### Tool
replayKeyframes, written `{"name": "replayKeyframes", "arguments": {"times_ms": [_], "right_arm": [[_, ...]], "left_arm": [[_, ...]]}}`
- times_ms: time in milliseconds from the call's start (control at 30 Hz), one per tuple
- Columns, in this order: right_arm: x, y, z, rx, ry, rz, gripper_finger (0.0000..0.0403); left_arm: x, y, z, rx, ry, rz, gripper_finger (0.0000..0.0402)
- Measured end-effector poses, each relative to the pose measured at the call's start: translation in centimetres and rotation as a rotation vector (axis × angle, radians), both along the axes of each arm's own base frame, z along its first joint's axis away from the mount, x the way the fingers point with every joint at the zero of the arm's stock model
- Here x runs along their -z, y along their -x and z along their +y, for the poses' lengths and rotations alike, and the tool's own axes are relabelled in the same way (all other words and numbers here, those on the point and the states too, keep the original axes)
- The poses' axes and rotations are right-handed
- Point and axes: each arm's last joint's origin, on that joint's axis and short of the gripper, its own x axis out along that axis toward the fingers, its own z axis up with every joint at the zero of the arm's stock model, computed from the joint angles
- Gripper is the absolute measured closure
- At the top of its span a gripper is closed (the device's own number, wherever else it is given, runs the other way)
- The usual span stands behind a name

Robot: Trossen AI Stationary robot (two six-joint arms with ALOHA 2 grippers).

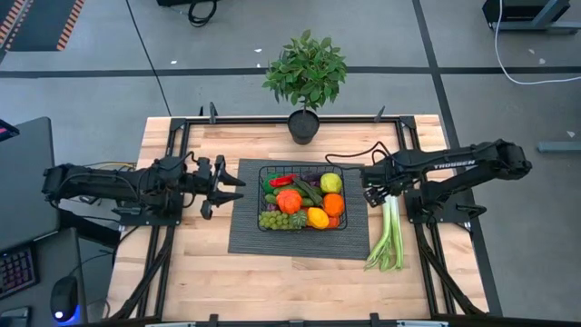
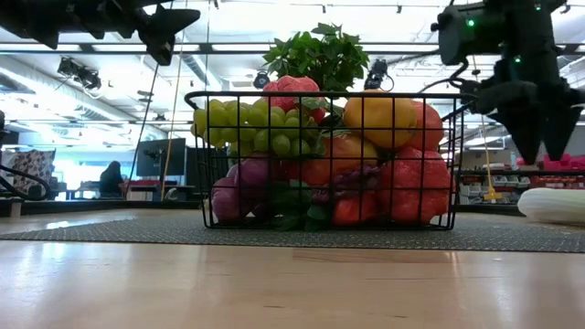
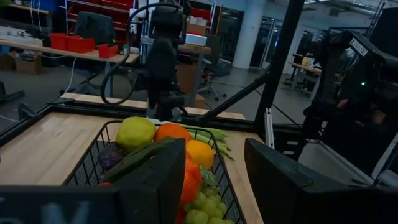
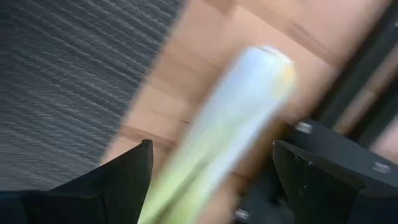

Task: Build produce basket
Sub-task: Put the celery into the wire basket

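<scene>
1. Leek (image 1: 388,238) is the piece we are watching: it is lying on the bare wooden table (image 1: 182,272) just beside the right edge of the dark ribbed mat (image 1: 245,236), outside the basket (image 1: 302,198), with its pale end pointing toward the right gripper (image 1: 370,193).
2. In the right wrist view we are seeing the leek (image 4: 217,137) lying between and below the two spread fingers (image 4: 124,174), apart from both; the claw is standing wide open and gripping nothing.
3. In the high view the right gripper is hovering by the mat's right edge, above the leek's pale end.
4. We are finding the basket already holding produce: green grapes (image 1: 272,219), oranges (image 1: 334,203), a lemon (image 1: 317,217), a red pepper (image 1: 281,181), cucumbers (image 1: 307,193) and a yellow-green fruit (image 1: 330,182).
5. In the low view the fruit is piling above the basket's rim (image 2: 320,95), and the leek's white end (image 2: 553,205) is showing at the right.
6. The left gripper (image 1: 225,185) is hanging just left of the basket, over the mat's left edge, its fingers (image 3: 155,180) parted and holding nothing.
7. A leafy potted plant (image 1: 305,77) is standing at the table's far edge.
</scene>
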Motion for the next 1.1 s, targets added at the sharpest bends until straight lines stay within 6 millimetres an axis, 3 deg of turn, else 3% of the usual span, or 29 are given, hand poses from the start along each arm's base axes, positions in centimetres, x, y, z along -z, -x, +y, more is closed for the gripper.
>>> {"name": "replayKeyframes", "arguments": {"times_ms": [300,833,1100], "right_arm": [[1.3,0.4,0.5,0.036,-0.026,0.016,0.0083],[1.5,-0.3,0.9,0.056,0.016,-0.036,0.0089],[2.9,-0.5,1.0,0.078,0.056,0.141,0.009]], "left_arm": [[0.0,0.0,0.0,0.0,0.0,0.001,0.023],[0.0,0.0,0.0,0.001,0.023,0.003,0.023],[0.0,0.0,0.0,0.001,0.027,0.004,0.023]]}}
